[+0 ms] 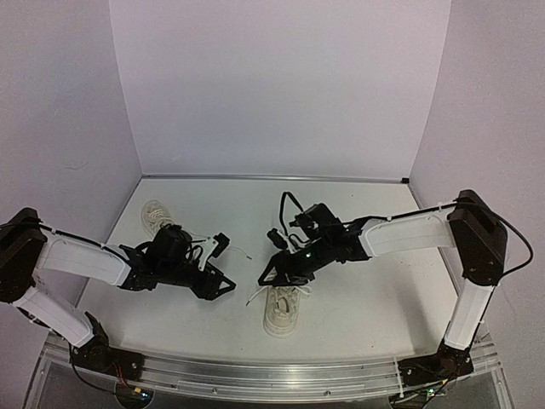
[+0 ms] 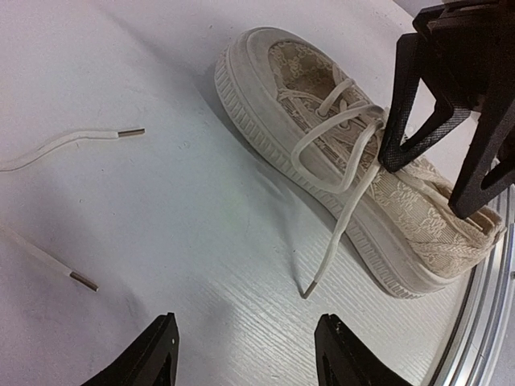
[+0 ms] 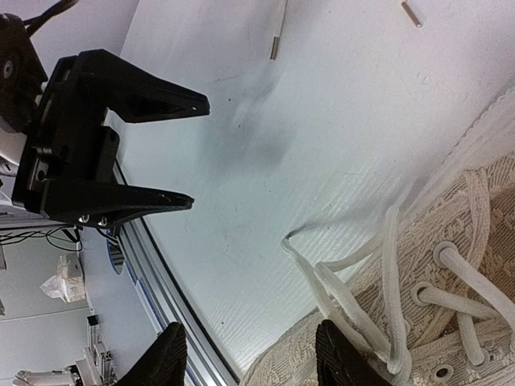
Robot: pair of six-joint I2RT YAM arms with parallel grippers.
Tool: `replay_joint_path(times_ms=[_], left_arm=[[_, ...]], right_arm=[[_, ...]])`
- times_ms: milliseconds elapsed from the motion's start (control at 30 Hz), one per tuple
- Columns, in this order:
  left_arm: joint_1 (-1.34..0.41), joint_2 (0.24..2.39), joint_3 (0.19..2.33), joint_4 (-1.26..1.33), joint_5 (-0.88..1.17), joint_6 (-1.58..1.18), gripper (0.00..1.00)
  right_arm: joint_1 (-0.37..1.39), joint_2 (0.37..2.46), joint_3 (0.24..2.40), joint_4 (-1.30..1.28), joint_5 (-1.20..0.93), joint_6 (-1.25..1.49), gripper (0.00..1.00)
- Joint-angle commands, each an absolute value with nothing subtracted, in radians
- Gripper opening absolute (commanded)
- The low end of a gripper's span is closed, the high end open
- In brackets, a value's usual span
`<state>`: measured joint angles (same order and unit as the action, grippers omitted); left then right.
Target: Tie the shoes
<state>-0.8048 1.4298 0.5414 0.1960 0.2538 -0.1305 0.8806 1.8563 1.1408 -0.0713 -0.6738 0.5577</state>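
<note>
Right gripper (image 3: pixel 251 347) hangs low over the near shoe (image 2: pixel 434 233), jaws roughly halfway apart above the untied laces (image 2: pixel 348 103), clamping nothing. Left gripper (image 2: pixel 245 342) gapes wide and empty, close by. That cream, pattern-woven sneaker lies near-to-far, heel by the front rail (image 2: pixel 483 322), toe toward the back wall. Shoe 2 (image 1: pixel 155 213) peeks out behind the left arm at far left, heading unclear.

White table (image 1: pixel 366 302), aluminium rail (image 1: pixel 281 373) along its near edge, pale walls (image 1: pixel 281 85) behind
</note>
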Motion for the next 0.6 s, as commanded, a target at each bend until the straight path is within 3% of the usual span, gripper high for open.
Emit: replay_joint_path(times_ms=[0, 267, 567], left_arm=[[-0.802, 1.456, 0.539, 0.28, 0.293, -0.141, 0.58], [-0.809, 1.551, 0.581, 0.296, 0.365, -0.117, 0.45], [-0.831, 1.63, 0.612, 0.311, 0.394, -0.11, 0.45]], right_arm=[[0.885, 1.782, 1.147, -0.049, -0.654, 0.563, 0.53], [0.885, 1.674, 1.079, -0.114, -0.632, 0.558, 0.52], [0.89, 1.686, 0.995, -0.118, -0.644, 0.568, 0.52]])
